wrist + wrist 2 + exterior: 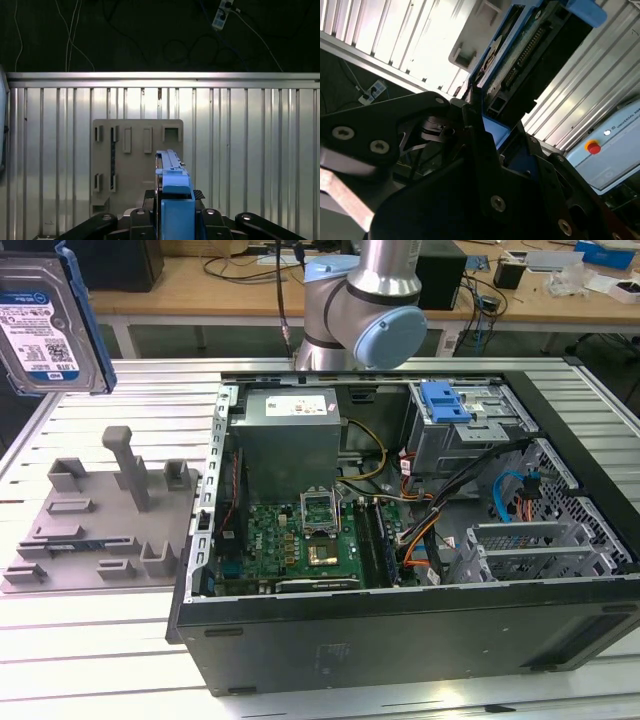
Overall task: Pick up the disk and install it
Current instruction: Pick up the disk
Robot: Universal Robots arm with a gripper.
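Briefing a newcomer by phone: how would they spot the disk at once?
Start at the open computer case on the slatted table; at the exterior view's left lies a grey fixture plate. Above it, held in the gripper, is the disk: a flat silver slab with white-and-blue label and blue frame, unlike the bare grey plate.

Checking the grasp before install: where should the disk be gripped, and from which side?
Pinch the disk across its thin body, on the two broad flat faces, coming in edge-on. Those faces are parallel, and the gripper clamps it so now.
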